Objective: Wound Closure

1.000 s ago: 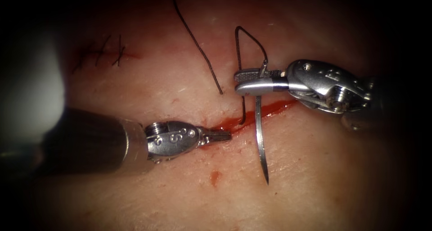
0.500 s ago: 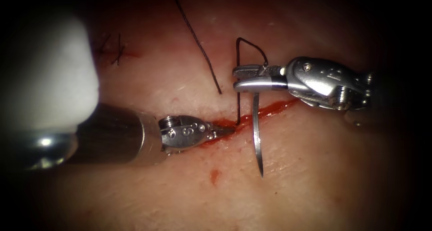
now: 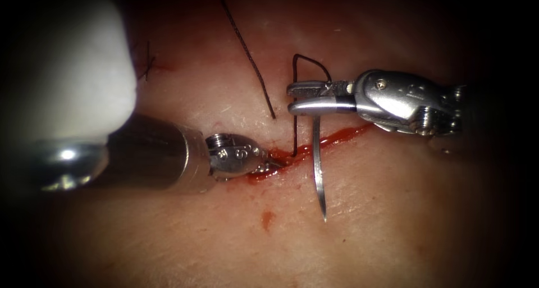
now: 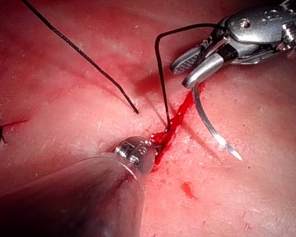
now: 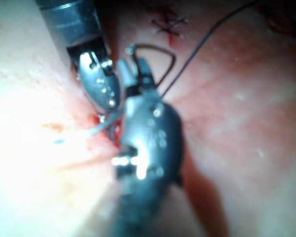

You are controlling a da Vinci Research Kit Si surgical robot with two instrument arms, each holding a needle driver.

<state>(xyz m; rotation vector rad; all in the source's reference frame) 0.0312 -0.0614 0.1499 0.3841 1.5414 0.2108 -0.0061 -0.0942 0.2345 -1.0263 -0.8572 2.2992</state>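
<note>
Right tool (image 3: 298, 98) clamped on the needle (image 3: 319, 170) near its thread end, curve hanging free above the tissue (image 3: 393, 209), tip below the cut (image 3: 314, 145), thread (image 3: 294, 114) running down into it. Left tool (image 3: 268, 163) tip at the cut's left end; grip not discernible. Thin, stiff, slick steel, probably best gripped across the mid-curve.

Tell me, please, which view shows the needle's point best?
The left wrist view: the needle curves free of the tissue to its bare point. The endoscope view shows it edge-on, hanging from the right tool. The right wrist view blurs it.
</note>
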